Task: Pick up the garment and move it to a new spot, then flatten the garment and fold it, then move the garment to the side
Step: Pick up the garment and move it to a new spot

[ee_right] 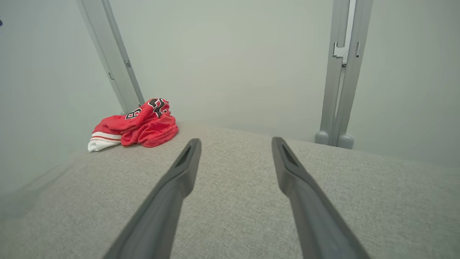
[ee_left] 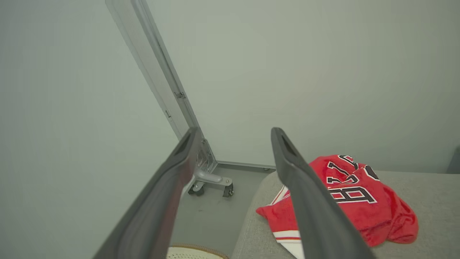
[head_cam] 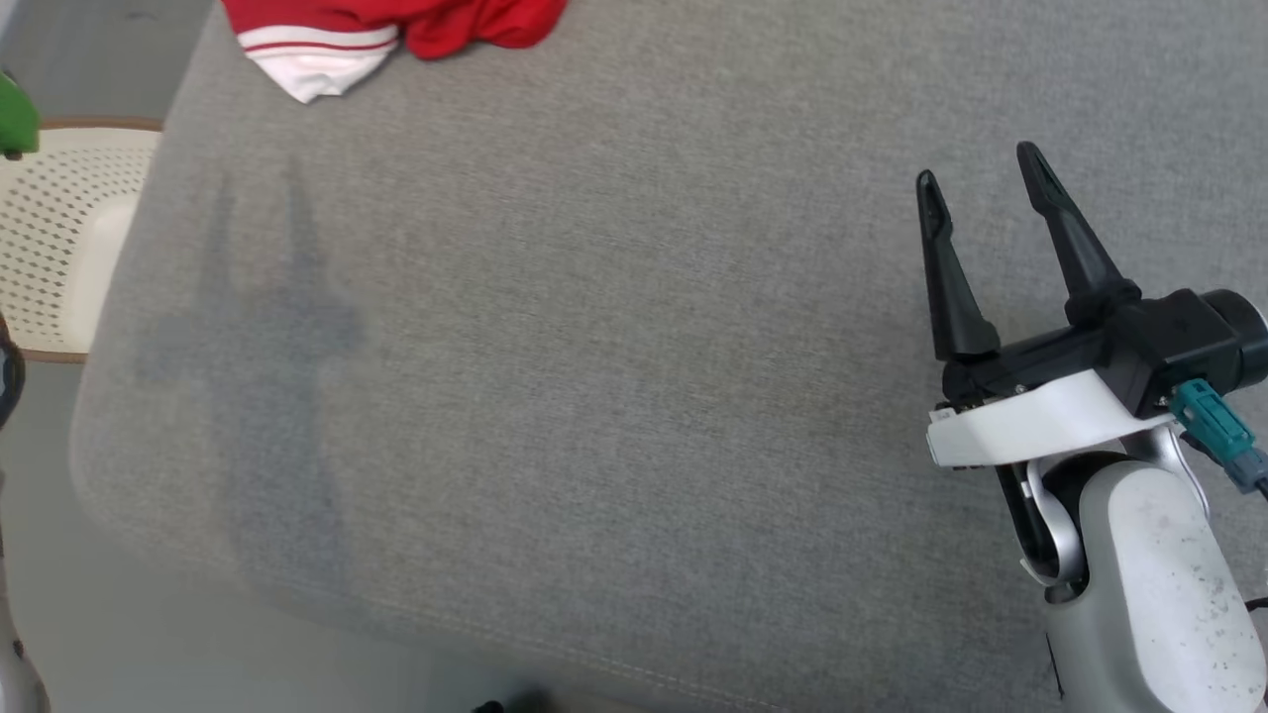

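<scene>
Head view is showing the red-and-white garment [head_cam: 396, 30] lying crumpled at the far left corner of the grey padded surface [head_cam: 594, 376], partly cut off by the top edge of the frame. Nothing is touching it. The right gripper [head_cam: 979, 165] is hovering over the right side of that surface, well apart from the garment. Its two dark fingers are standing spread with nothing between them. The left gripper [ee_left: 235, 130] appears to be hanging just beyond the surface's left edge, near the garment's corner, with its fingers likewise parted and empty. In the left wrist view one finger is crossing in front of the garment, apparently without touching it. Judging by this, no part of the task is looking done. The garment is sitting bunched and unlifted, so the pick-up, the move to a new spot, the flattening, the folding and the final shift to the side are all waiting to be done.
</scene>
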Robot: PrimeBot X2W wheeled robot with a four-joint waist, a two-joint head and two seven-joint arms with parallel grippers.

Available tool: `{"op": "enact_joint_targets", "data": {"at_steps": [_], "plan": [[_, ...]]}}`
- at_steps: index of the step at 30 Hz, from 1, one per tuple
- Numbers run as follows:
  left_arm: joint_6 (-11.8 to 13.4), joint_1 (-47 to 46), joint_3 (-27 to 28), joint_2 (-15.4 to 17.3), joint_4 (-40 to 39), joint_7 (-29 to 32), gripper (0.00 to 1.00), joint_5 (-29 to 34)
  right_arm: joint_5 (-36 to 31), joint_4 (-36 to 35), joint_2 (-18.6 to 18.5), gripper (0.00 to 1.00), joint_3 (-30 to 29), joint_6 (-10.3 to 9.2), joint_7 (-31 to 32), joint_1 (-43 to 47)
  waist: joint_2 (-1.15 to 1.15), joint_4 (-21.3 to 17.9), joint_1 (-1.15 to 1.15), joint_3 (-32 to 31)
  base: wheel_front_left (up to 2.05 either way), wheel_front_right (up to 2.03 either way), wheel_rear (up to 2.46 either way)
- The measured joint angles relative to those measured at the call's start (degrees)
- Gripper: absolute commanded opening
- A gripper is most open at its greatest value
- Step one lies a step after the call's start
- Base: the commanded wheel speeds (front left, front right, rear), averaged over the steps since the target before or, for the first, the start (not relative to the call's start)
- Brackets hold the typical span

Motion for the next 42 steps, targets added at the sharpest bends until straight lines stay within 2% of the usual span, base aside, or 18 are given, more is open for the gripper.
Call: {"op": "enact_joint_targets", "data": {"at_steps": [7,11,20,21,22,23,25,34,42], "plan": [[-1.0,-6.6,-0.2,-0.6,10.8,9.5,1.0,-4.2,-1.2,-4.9,0.0,1.0,0.3,0.0,0.5,0.0,0.0,-5.4,0.0,7.1,0.0,0.0,0.0],[0.0,-8.1,0.7,-1.2,15.3,13.3,1.0,-6.3,-1.8,-7.2,-0.1,1.0,0.1,0.0,0.7,0.5,0.0,-8.2,0.0,10.4,0.0,0.0,0.0],[0.7,-9.8,1.5,-2.3,20.0,12.6,1.0,-7.8,-2.4,-10.6,-0.1,1.0,0.6,0.0,1.0,0.7,0.0,-12.7,0.0,15.6,0.0,0.0,0.0],[0.8,-10.0,1.5,-2.3,20.6,12.6,0.69,-7.9,-2.4,-10.8,-0.1,1.0,0.6,0.0,1.0,0.8,0.0,-13.1,0.0,15.9,0.0,0.0,0.0],[0.8,-10.2,1.5,-2.2,21.3,12.7,0.46,-7.9,-2.4,-10.8,-0.1,1.0,0.6,0.0,1.0,0.8,0.0,-13.5,0.0,16.1,0.0,0.0,0.0],[0.8,-10.3,1.4,-2.2,21.7,12.6,0.28,-7.9,-2.4,-10.8,-0.1,1.0,0.6,0.0,1.0,0.9,0.0,-13.8,0.0,16.2,0.0,0.0,0.0],[0.8,-10.3,1.3,-2.1,22.4,12.3,0.0,-7.9,-2.4,-10.7,-0.1,1.0,0.5,0.0,0.9,1.1,0.0,-14.1,0.0,16.1,0.0,0.0,0.0],[1.1,-10.5,0.3,-1.1,23.0,5.3,0.0,-6.6,-1.0,-8.1,0.0,1.0,0.1,0.0,-1.2,1.3,0.0,-14.3,0.0,12.4,0.0,0.0,0.0],[-1.3,-12.0,-4.3,-0.7,19.8,3.1,0.0,-4.1,2.3,-3.0,-0.1,1.0,-1.2,0.0,-4.0,3.0,0.0,-15.0,0.0,5.0,0.0,0.0,0.0]]}}
